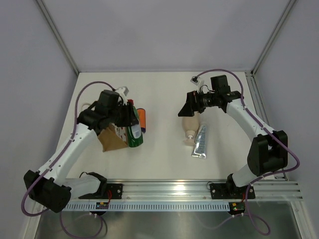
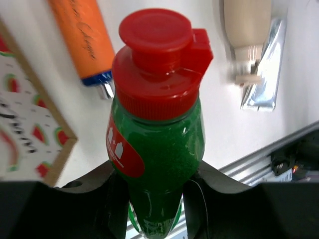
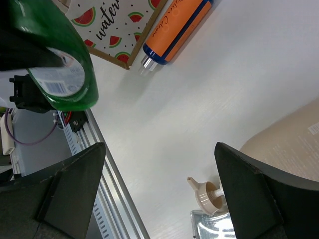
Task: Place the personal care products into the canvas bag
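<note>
My left gripper (image 1: 130, 119) is shut on the green bottle (image 1: 134, 133) with the red cap (image 2: 159, 55) and holds it above the table, right beside the canvas bag (image 1: 110, 139). The bag's white, watermelon-dotted panel shows in the left wrist view (image 2: 25, 124) and the right wrist view (image 3: 112, 22). The orange bottle (image 1: 142, 118) lies just right of the bag. The beige bottle (image 1: 190, 127) and the silver tube (image 1: 200, 142) lie side by side mid-table. My right gripper (image 1: 183, 110) is open and empty, hovering over the beige bottle's base (image 3: 291, 144).
The aluminium rail (image 1: 169, 191) runs along the near table edge. Grey walls close the back and both sides. Bare white tabletop (image 1: 162, 144) lies between the orange bottle and the beige bottle.
</note>
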